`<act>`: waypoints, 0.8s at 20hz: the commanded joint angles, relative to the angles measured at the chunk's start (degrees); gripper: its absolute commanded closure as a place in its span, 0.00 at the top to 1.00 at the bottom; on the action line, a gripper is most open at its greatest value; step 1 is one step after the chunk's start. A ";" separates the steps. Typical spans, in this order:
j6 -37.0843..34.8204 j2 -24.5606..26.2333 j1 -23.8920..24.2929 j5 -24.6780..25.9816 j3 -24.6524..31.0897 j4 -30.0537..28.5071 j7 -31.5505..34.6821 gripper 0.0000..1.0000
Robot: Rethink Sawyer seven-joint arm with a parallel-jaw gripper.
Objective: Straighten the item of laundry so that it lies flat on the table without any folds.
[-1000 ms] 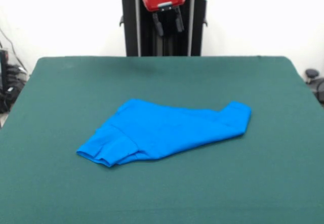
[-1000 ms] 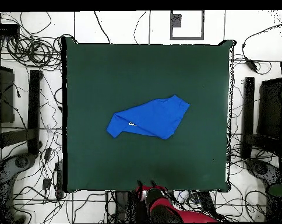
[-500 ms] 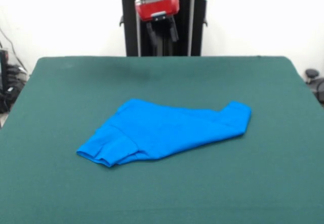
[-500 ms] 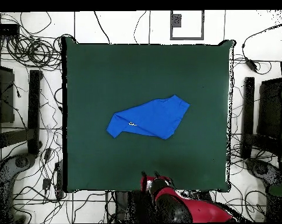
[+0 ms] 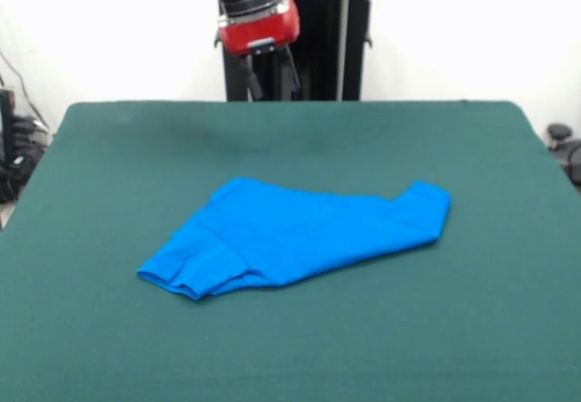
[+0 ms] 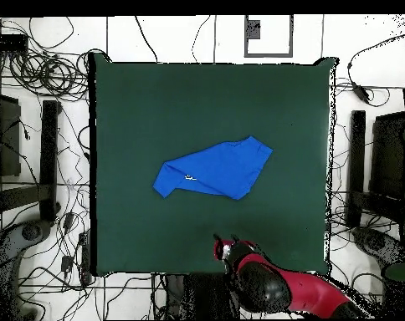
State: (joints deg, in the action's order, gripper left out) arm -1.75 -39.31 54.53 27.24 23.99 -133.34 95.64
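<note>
The item of laundry (image 5: 295,234), a bright blue T-shirt, lies crumpled and folded near the middle of the dark green table (image 5: 109,166); from overhead the shirt (image 6: 214,170) shows a small white mark near its left end. My gripper (image 5: 270,74) hangs open above the table's far edge, well clear of the shirt, with nothing between its fingers. In the overhead view the gripper (image 6: 224,242) is just inside the table's (image 6: 139,100) bottom edge, below the shirt.
Cables and stands (image 6: 47,167) crowd the floor around the table on the left, and more gear (image 6: 381,167) stands on the right. The robot's black pedestal (image 5: 309,39) rises behind the table's far edge.
The gripper has moved from over the pedestal out over the table's edge, shifting left in the front view and coming slightly lower. The shirt has not moved.
</note>
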 commanded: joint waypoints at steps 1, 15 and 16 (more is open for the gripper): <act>-10.10 2.42 0.12 -1.78 8.38 8.79 -0.57 1.00; -9.99 8.01 1.20 1.80 9.27 13.29 -1.39 1.00; -10.50 8.30 1.44 1.59 9.42 13.50 -1.55 1.00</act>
State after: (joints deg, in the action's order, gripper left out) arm -7.70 -35.85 56.85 27.26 26.99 -126.90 95.64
